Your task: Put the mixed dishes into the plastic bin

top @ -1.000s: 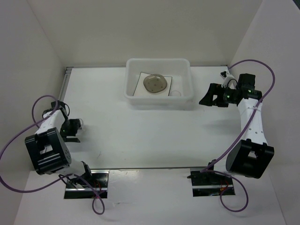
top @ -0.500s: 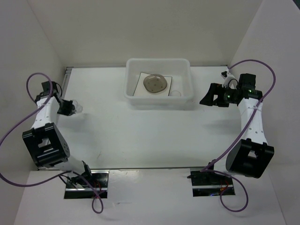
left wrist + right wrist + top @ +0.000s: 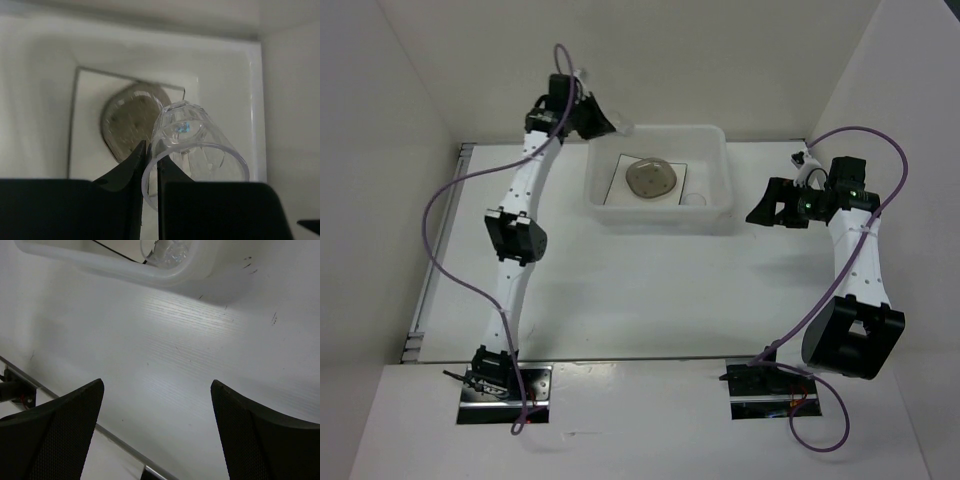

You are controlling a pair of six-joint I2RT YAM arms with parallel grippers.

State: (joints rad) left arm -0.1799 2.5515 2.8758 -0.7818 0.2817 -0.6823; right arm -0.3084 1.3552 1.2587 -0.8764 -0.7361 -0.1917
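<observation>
My left gripper [image 3: 607,122] hangs over the back left corner of the plastic bin [image 3: 660,216], shut on the rim of a small clear glass cup [image 3: 622,127]. In the left wrist view the cup [image 3: 192,145] lies tilted, its wall pinched between the two dark fingers [image 3: 125,167]. Below it in the bin lie the square white plate [image 3: 87,115] and a round greyish saucer [image 3: 127,125] on top of it. A second clear cup [image 3: 695,199] stands in the bin's front right corner. My right gripper [image 3: 760,212] is open and holds nothing, to the right of the bin.
White walls close in the table on the left, back and right. In the right wrist view the bin's corner [image 3: 125,267] with the cup inside [image 3: 170,252] is at the top, and a metal strip [image 3: 115,437] marks the table's near edge.
The left gripper shut on the clear cup at the table's left side, then the arm swung it up and across to above the bin's back left corner. The right arm stayed still.
</observation>
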